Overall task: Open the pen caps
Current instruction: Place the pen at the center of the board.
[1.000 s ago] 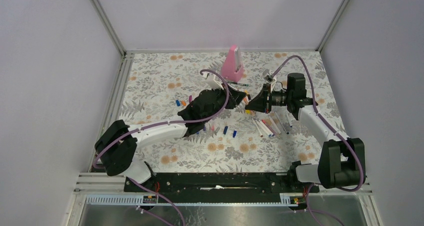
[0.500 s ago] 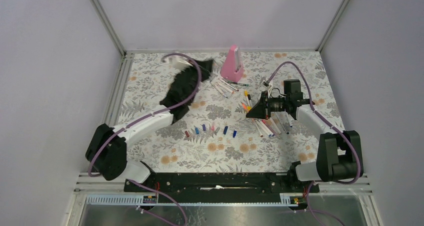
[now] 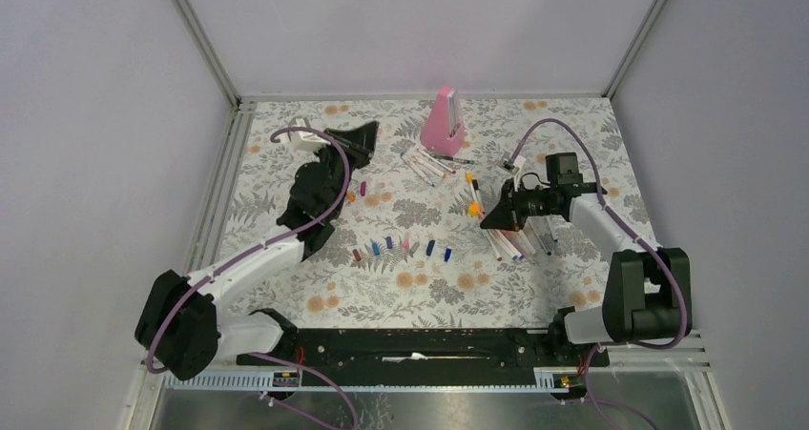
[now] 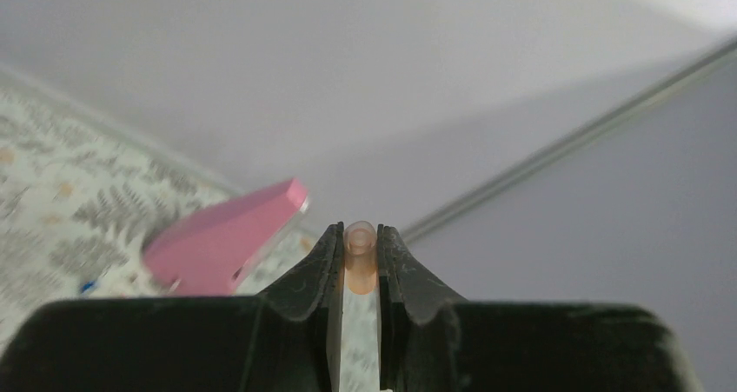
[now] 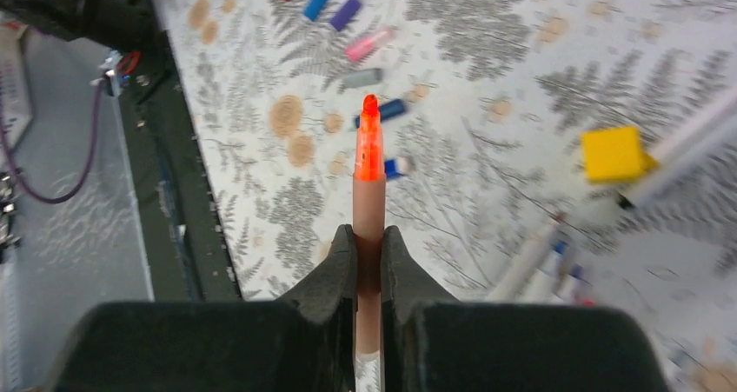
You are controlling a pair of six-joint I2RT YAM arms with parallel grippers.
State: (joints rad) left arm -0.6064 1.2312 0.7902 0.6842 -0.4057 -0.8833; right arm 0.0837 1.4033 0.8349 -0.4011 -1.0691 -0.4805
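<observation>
Floral tabletop (image 3: 534,292) w/ lilac-grey walls (image 3: 410,30) round it; pink wedge (image 3: 445,122) at far centre. L tool (image 4: 359,240), just left of the wedge, is clamped tight on a peach cap (image 4: 360,255). R tool (image 5: 368,244), on right side, grips an uncapped orange-tipped pen (image 5: 368,170). Loose caps (image 3: 401,247) lie in a row near centre.

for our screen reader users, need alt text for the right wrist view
The right gripper clamps an uncapped orange marker, its tip pointing away over a floral table. Beyond the tip lie loose pen caps in red, blue, purple and pink; white pen barrels lie at the right.
</observation>
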